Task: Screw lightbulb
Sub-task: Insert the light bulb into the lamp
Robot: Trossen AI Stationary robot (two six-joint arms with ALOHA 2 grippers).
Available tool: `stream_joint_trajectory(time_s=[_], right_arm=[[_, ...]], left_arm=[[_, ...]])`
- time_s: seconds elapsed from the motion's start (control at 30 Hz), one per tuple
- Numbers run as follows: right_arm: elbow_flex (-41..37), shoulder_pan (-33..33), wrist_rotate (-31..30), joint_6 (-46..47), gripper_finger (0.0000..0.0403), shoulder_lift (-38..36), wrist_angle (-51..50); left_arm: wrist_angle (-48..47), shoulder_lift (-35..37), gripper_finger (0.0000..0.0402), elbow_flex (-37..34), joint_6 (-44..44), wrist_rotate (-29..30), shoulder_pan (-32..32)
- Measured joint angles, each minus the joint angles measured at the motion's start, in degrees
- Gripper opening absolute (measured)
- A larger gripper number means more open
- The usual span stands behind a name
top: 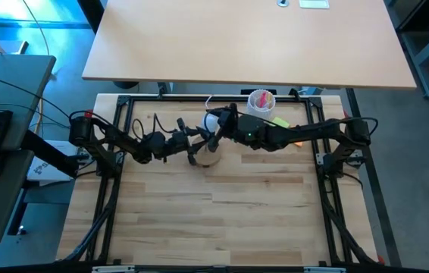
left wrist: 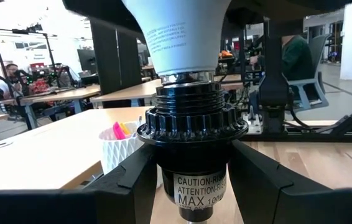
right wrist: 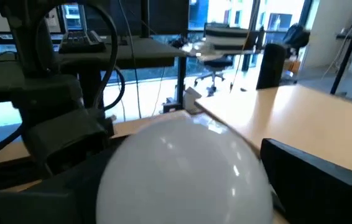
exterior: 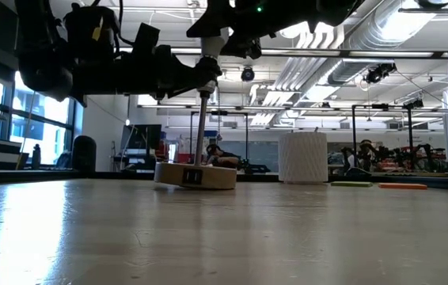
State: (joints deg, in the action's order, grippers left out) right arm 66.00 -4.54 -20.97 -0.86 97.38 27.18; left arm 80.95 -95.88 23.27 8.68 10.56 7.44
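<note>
A white lightbulb [left wrist: 179,37] stands upright with its base in a black lamp socket [left wrist: 191,127]. The socket tops a thin metal rod [exterior: 200,131] that rises from a wooden disc [exterior: 196,176] on the table. My left gripper [top: 196,149] reaches in from the table's left and is shut on the socket. My right gripper [top: 218,121] comes level from the right. It is open, with one finger on either side of the bulb's round dome [right wrist: 182,168]. My left gripper pinches the socket's black body [left wrist: 191,186] between its two fingers [left wrist: 142,180], just below the ribbed collar [left wrist: 191,130]. The fingers come level from the table's left. The socket stands upright on its rod with the bulb on top.
A white ribbed cup [top: 261,101] with pink contents stands just behind and to the right of the lamp. Flat green and orange pieces [exterior: 351,184] lie beside it. A second tabletop [top: 245,38] lies beyond the far edge. The near half of the wooden table [top: 222,220] lies bare.
</note>
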Motion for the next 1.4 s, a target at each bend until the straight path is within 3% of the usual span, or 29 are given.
stream_joint_trajectory(time_s=[0.2, 0.47, 0.73, 1.0, 1.17, 1.3, 1.4], right_arm=[[0.07, 0.02, 2.36, -3.45, 0.0350, -0.71, 4.68], [0.09, -0.39, 2.94, -3.86, 0.0350, -4.46, 3.61], [0.09, 0.41, 11.55, -8.45, 0.0350, -10.17, 1.37], [0.09, 2.35, 7.87, -11.85, 0.0350, -14.63, -7.86], [0.07, -2.15, 22.60, -7.22, 0.0350, -15.67, -11.41], [0.07, -6.30, 24.73, -4.23, 0.0350, -14.11, -13.62], [0.07, -9.03, 32.70, -3.74, 0.0350, -11.92, -13.21]], left_arm=[[-0.03, 0.00, 0.0159, 0.00, 0.22, -0.89, 0.02], [-0.11, 0.00, 0.0159, 0.00, -0.04, -1.02, 0.02], [-0.18, 0.00, 0.0159, 0.00, -0.92, -1.04, 0.02], [-0.31, 0.00, 0.0159, 0.00, -0.98, -1.03, 0.02], [-0.28, -0.02, 0.0159, -0.02, -1.02, -1.02, 0.02], [-0.24, -0.02, 0.0159, -0.02, -1.00, -1.02, 0.02], [-0.26, -0.02, 0.0159, -0.02, -1.02, -1.02, 0.02]])
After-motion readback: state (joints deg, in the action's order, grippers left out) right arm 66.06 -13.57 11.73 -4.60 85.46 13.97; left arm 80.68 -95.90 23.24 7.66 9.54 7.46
